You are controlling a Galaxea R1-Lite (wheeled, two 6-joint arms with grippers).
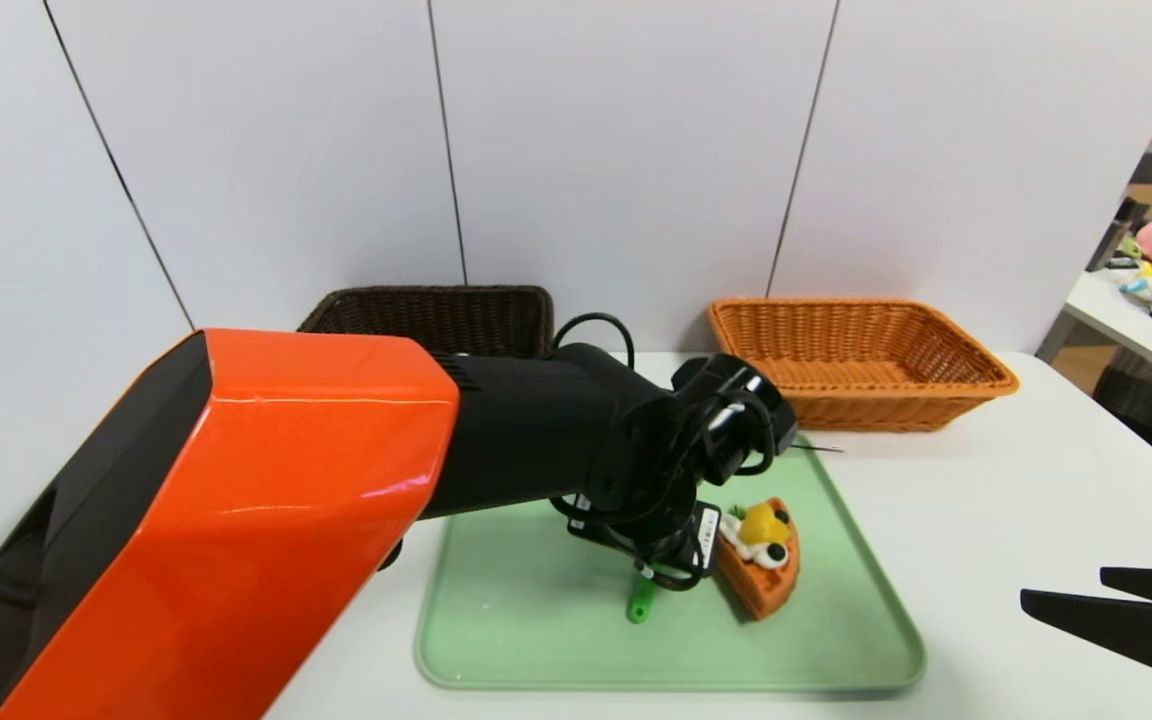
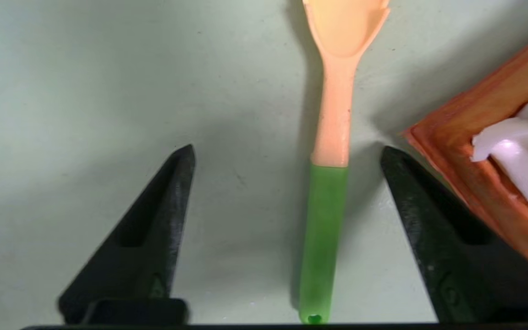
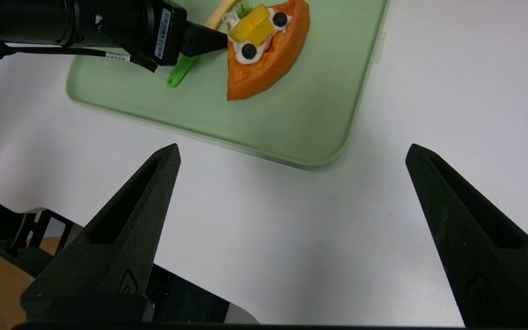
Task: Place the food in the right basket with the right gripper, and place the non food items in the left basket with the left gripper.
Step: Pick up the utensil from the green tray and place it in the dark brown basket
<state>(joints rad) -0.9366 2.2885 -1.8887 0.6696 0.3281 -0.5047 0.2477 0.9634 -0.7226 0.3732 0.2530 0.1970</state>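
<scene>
I have the left gripper (image 2: 287,153) low over the green tray (image 1: 556,650), and what matters for the grab is how the spork (image 2: 332,137) lies against it: in the left wrist view its long axis runs straight out from the wrist, green handle nearest me and peach head at the far end, so the jaws sit square across it. It is not centred, though; the handle lies closer to the finger on the cake side, with a wider gap to the other finger. The fingers (image 2: 163,220) stand apart on either side of the handle, touching nothing that I can see, so I read the gripper as still unclosed on it. Close beside that nearer finger sits the orange cake slice (image 2: 488,151), and I judge it the thing most likely to get nudged as the jaws come in. The left arm is clearly the nearer one; the right gripper (image 3: 291,156) hangs wide and empty over the white table (image 3: 291,238), well apart from the tray. The dark left basket (image 1: 436,315) and the orange right basket (image 1: 861,360) wait at the back. A white sticker on the left wrist (image 3: 163,34) carries print I cannot read.
</scene>
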